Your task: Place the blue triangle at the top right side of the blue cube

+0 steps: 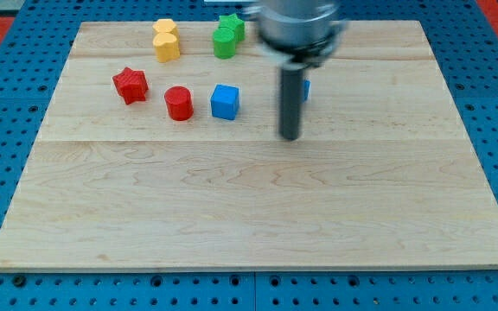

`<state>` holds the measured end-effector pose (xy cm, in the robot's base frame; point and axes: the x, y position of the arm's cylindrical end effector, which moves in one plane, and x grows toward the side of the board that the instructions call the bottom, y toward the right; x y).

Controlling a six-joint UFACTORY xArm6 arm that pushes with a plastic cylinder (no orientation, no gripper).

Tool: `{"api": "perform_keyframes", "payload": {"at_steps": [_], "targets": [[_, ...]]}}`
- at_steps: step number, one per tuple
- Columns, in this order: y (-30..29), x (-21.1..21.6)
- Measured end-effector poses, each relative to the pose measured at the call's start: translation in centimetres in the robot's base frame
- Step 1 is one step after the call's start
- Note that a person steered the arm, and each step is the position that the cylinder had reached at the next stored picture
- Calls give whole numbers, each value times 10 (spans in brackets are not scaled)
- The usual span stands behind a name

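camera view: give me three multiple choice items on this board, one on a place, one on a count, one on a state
1. Where is the red cylinder relative to the blue cube?
A. at the view's left of it
B. at the view's right of it
C. stacked on it

2. How many red blocks are on the board?
A. one
B. two
C. three

3. How does the blue triangle show?
A. fully in the open
B. mostly hidden behind the rod
C. lying on the blue cube

Answers:
1 A: the cylinder sits left of the cube, apart from it.
2 B: the red star and the red cylinder.
3 B: only a blue sliver shows at the rod's right edge, above my tip.
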<state>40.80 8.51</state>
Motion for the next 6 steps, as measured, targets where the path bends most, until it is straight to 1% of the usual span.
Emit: {"api": "perform_keyframes", "payload": {"at_steps": [1,2,3,5,6], "targets": [[55,-54],[17,-49],[-13,-63],[-23,-67],[-55,-64]]}}
